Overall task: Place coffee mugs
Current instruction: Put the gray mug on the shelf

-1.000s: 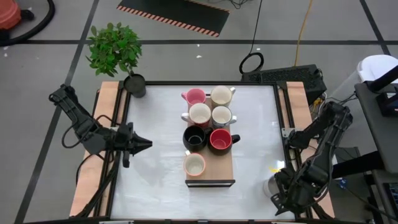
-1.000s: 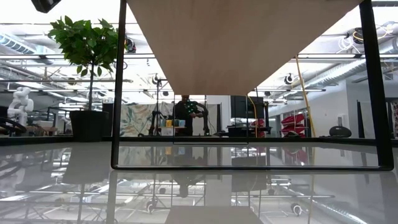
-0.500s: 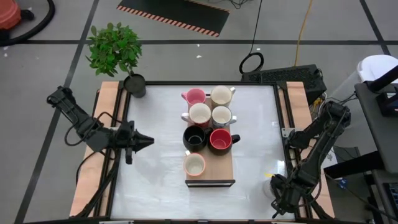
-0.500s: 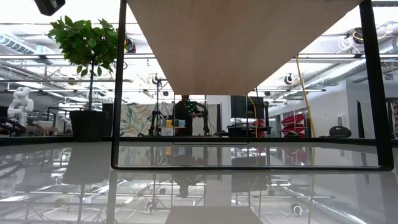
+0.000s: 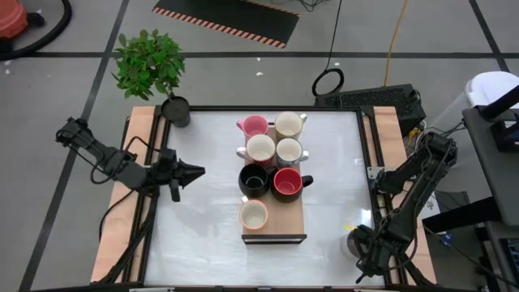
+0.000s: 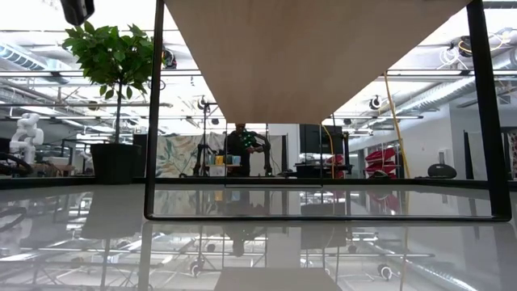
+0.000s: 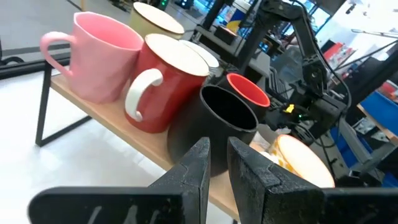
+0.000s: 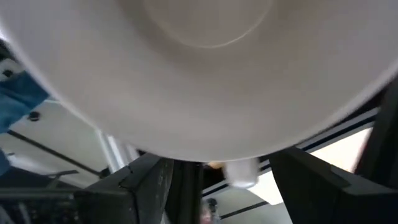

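looking down from above, i had the right gripper (image 5: 362, 258) nearest me, down at the front right corner of the table (image 5: 203, 227), and a pale mug (image 5: 353, 241) sat right at its tip. its wrist view was filled with the cream inside of that mug (image 8: 199, 68), a dark finger (image 8: 152, 186) on either side of it; fingers apart around it, though i could not tell whether they really pressed on it.

further in, a raised wooden shelf (image 5: 288, 225) stood mid-table carrying seven mugs. the front one was a white mug (image 5: 254, 214), alone at my end. behind it stood the black mug (image 5: 253, 180) and the red mug (image 5: 286, 183) side by side, then two cream mugs (image 5: 261, 148), then the pink mug (image 5: 254, 126) and another cream one at the far end.

off to the left, the left gripper (image 5: 198, 171) hung over the table pointing at the shelf, apart from the mugs, fingers nearly pressed together on nothing, a thin slit between them.

farthest off, a potted plant (image 5: 149, 65) stood at the back left corner.
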